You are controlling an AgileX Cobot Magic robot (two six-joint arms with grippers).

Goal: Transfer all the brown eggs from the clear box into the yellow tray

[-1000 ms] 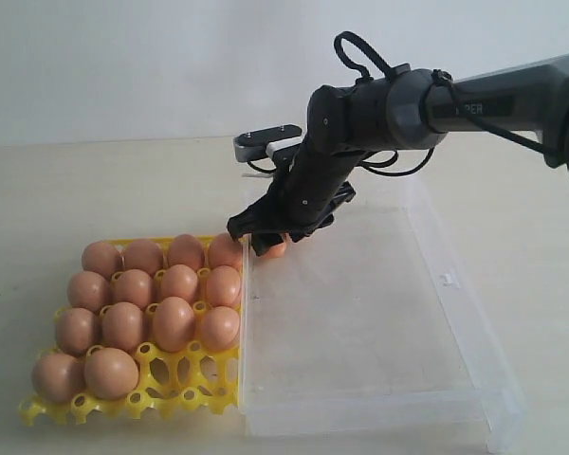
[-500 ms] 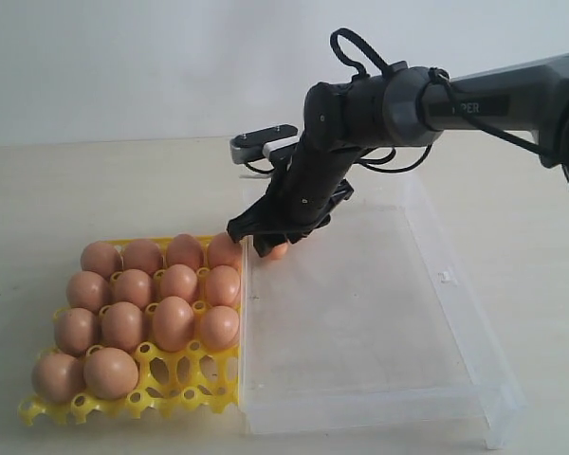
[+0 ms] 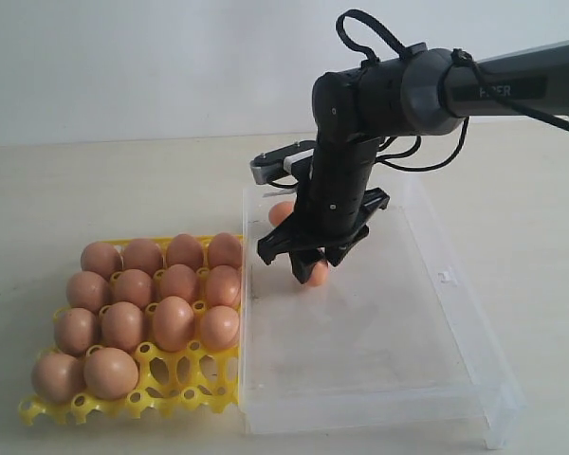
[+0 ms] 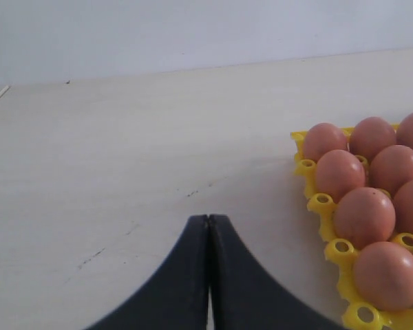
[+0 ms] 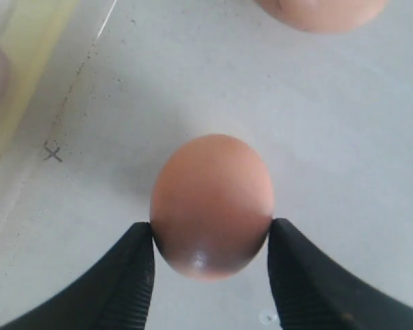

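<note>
My right gripper (image 3: pixel 311 270) is shut on a brown egg (image 3: pixel 317 273), hanging over the far left part of the clear box (image 3: pixel 474 327). The right wrist view shows that egg (image 5: pixel 212 199) pinched between both fingertips, above the box floor (image 5: pixel 344 151). One more brown egg (image 3: pixel 283 211) lies in the box's far left corner, behind the arm, and its edge (image 5: pixel 320 14) shows in the wrist view too. The yellow tray (image 3: pixel 182 379) sits left of the box, holding several brown eggs (image 3: pixel 174 322); its two near right cups stand bare. My left gripper (image 4: pixel 208 220) is shut on nothing, over the table beside the tray (image 4: pixel 318 203).
The clear box's low walls and its latch tab (image 3: pixel 446 278) surround the held egg. The tray's right edge butts against the box's left wall. Bare beige table (image 3: pixel 95 190) lies behind and left of the tray.
The right gripper closed on an egg at the box's far left corner, then carried it right, away from the tray. The second egg behind the arm came into sight.
</note>
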